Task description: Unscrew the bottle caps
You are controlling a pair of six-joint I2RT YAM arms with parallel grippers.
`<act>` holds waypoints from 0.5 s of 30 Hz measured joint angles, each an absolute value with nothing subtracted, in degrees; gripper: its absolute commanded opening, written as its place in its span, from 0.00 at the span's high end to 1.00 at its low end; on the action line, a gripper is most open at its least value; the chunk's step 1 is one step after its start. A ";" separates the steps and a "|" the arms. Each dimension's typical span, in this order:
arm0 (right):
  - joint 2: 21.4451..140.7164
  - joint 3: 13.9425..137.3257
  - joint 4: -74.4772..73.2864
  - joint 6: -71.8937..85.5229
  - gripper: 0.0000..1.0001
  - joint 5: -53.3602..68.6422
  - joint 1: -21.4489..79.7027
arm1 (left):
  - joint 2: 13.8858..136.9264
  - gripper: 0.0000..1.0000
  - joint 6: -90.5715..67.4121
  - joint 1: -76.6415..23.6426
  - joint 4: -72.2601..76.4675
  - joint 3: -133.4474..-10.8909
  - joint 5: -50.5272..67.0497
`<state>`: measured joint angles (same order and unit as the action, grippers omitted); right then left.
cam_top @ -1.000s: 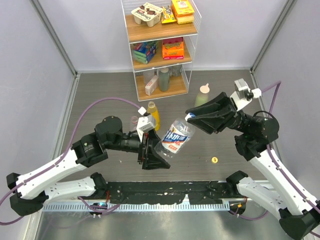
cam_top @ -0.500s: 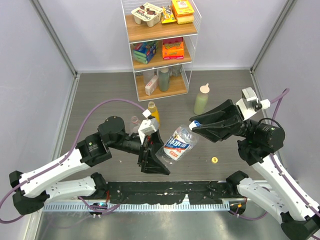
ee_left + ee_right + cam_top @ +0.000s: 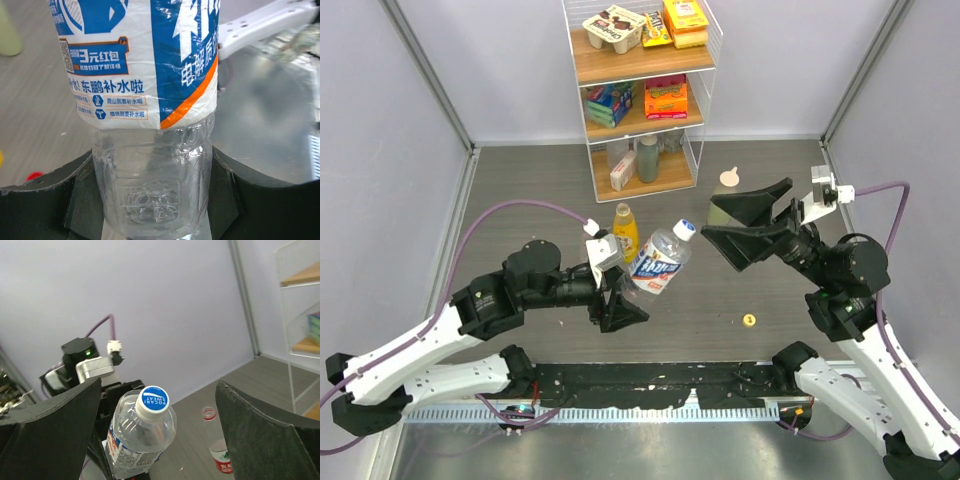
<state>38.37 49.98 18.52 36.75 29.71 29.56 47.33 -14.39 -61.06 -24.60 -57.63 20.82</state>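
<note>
Cap (image 3: pixel 153 399) with a blue top sits on the neck of the clear bottle with the blue and white label (image 3: pixel 657 262); that bottle is up in the air above the table (image 3: pixel 520 190), tipped so the cap points up and toward the right side; my left gripper (image 3: pixel 628 297) is clamped tight on the bottle's lower part, and in the left wrist view I see a finger pressed on each side of the clear plastic; my right gripper (image 3: pixel 708 216) is spread wide with nothing in it; its fingers are near the cap but not touching it.

The juice bottle (image 3: pixel 625 232) stands upright on the table just behind the held bottle; the red label bottle (image 3: pixel 218 452) stands on the table too, open at the top; a red cap (image 3: pixel 34 175) lies on the table by itself; a yellow cap (image 3: pixel 749 320) lies on the table between my two arms, nearer the right one; a pale green bottle (image 3: pixel 727 180) stands behind the right gripper; the rack (image 3: pixel 640 100) is at the back.
</note>
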 measured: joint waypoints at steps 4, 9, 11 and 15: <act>38.70 50.54 13.52 36.29 0.00 23.73 29.56 | 47.35 1.00 -11.51 -61.08 -29.63 -59.37 12.60; 42.61 52.58 8.19 37.36 0.00 18.50 29.56 | 48.60 1.00 -8.67 -61.08 -33.98 -62.08 3.22; 44.38 53.34 6.98 38.11 0.01 17.21 29.56 | 49.78 1.00 -7.99 -61.08 -35.33 -63.24 -0.19; 49.04 54.11 6.22 41.08 0.06 16.23 29.56 | 53.43 1.00 -6.70 -61.08 -38.00 -65.87 -6.42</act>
<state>49.04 54.11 6.22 41.08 16.23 29.56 53.43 -6.70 -61.08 -38.00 -65.87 -6.42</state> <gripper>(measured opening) 0.968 0.675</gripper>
